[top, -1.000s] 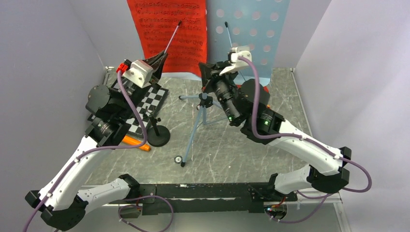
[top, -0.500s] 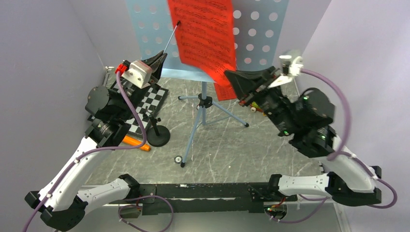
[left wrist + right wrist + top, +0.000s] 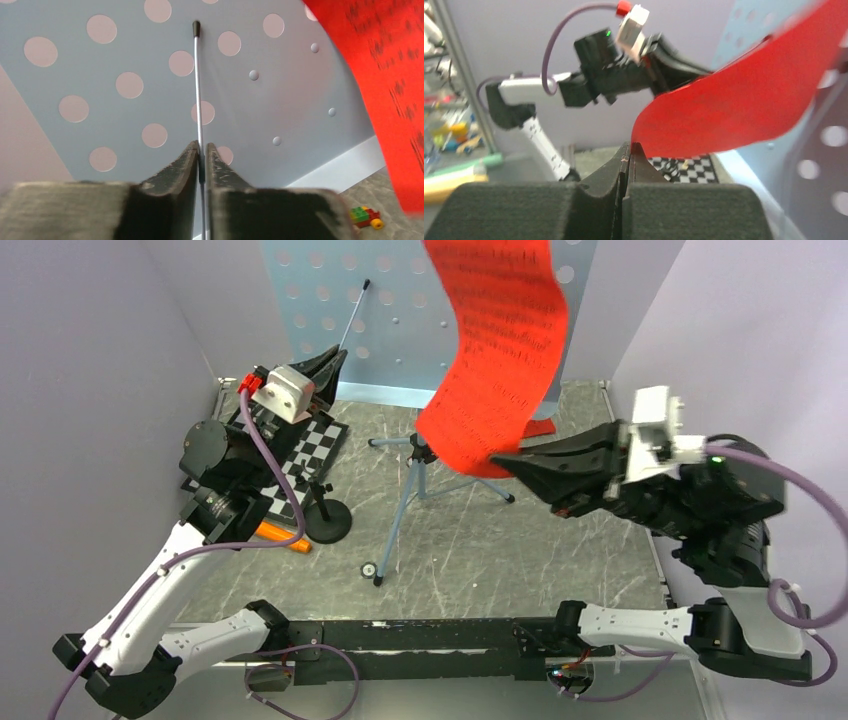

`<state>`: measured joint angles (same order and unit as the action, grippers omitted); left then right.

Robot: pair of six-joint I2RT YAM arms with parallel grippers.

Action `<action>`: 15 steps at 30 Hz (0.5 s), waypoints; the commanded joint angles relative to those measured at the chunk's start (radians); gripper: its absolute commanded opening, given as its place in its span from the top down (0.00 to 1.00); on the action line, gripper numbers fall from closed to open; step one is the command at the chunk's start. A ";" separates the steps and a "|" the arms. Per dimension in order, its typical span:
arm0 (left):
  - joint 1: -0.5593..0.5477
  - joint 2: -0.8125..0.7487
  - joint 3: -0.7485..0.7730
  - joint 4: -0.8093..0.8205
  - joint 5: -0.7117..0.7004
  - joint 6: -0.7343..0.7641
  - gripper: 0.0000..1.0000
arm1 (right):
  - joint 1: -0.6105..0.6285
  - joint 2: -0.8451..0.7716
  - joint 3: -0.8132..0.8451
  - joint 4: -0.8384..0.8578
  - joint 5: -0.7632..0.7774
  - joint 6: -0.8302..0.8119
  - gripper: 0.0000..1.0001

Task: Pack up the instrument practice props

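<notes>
The right gripper [image 3: 503,456], pinching the lower edge of the red printed music sheet [image 3: 505,350], has swung from the table's middle toward its right edge. The sheet has been dragged rightward and now curls, baring the left half of the light-blue perforated stand desk [image 3: 390,330].

Seen from above, a grey marbled worktop [image 3: 470,540] with pale white veining is boxed in by plain lavender-grey panels: the left wall [image 3: 90,360] at 9 o'clock, the back wall [image 3: 228,300] at 12 o'clock and the right wall [image 3: 720,330] at 3 o'clock. The light is soft and even.
</notes>
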<state>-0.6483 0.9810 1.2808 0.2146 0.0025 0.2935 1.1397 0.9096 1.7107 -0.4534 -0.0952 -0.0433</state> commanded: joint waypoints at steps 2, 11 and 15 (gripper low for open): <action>0.002 -0.015 -0.026 0.095 -0.026 -0.023 0.64 | 0.001 0.108 -0.002 -0.220 -0.178 -0.042 1.00; 0.001 -0.072 -0.067 0.076 -0.022 -0.047 0.15 | 0.002 0.104 -0.169 -0.307 -0.182 -0.102 1.00; 0.002 -0.124 -0.097 0.056 -0.032 -0.080 0.11 | 0.002 0.089 -0.273 -0.350 -0.128 -0.101 1.00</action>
<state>-0.6483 0.9188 1.1984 0.2512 -0.0116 0.2565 1.1397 1.0374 1.5040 -0.7521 -0.2543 -0.1215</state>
